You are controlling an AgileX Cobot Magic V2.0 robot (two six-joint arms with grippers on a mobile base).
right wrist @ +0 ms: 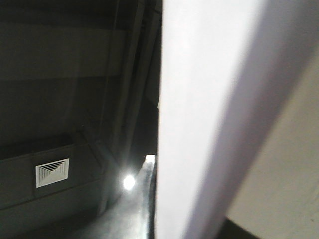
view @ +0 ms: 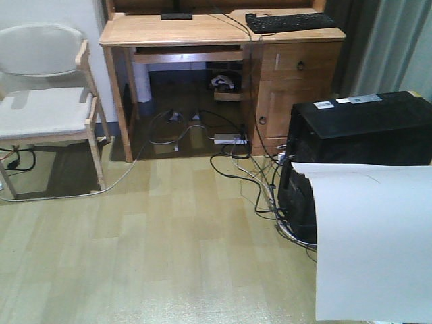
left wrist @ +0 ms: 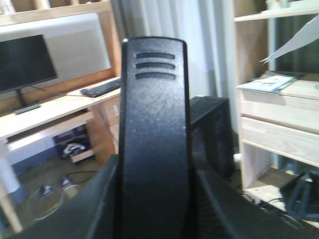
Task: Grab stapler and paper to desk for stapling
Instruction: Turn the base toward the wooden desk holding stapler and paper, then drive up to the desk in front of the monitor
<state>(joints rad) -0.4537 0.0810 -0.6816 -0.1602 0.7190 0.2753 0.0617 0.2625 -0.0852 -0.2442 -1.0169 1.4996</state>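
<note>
Plain white paper (view: 371, 236) (edge curled) is clamped in the right gripper (right wrist: 158, 172). The left gripper (left wrist: 154, 211) grasps the black ridged stapler (left wrist: 154, 124). A wooden desk (view: 202, 30) stands ahead of the jaws, with the floor (view: 169, 256) below.

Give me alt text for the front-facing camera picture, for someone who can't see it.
A white sheet of paper hangs in the lower right foreground, in front of a black computer tower. Beyond stands a wooden desk with a black keyboard on top, a chair beside it, and cables on the floor.
</note>
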